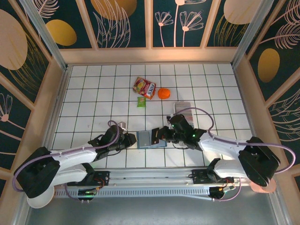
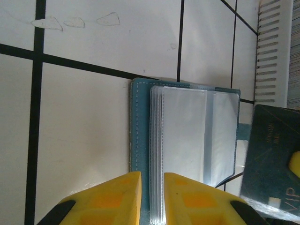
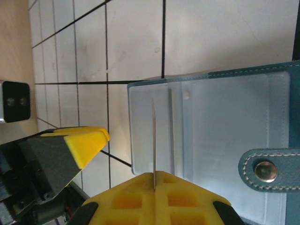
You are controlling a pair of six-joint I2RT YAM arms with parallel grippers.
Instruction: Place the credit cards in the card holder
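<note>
The teal card holder (image 1: 151, 139) lies open on the tiles between both arms, its clear sleeves (image 2: 183, 131) facing up. My left gripper (image 2: 152, 197) is at its left edge, jaws nearly together with the bound edges of the sleeves visible in the narrow gap. My right gripper (image 3: 153, 180) is shut on a dark credit card (image 2: 272, 173), which stands edge-on (image 3: 153, 136) over the clear pocket of the card holder (image 3: 225, 131). A white slotted basket lies behind the right arm.
A snack bag (image 1: 144, 87), an orange (image 1: 163, 93) and a small green packet (image 1: 141, 101) lie at mid-table behind the holder. The holder's snap strap (image 3: 267, 171) lies folded over its right side. A slotted white rail (image 2: 269, 51) runs along the near edge.
</note>
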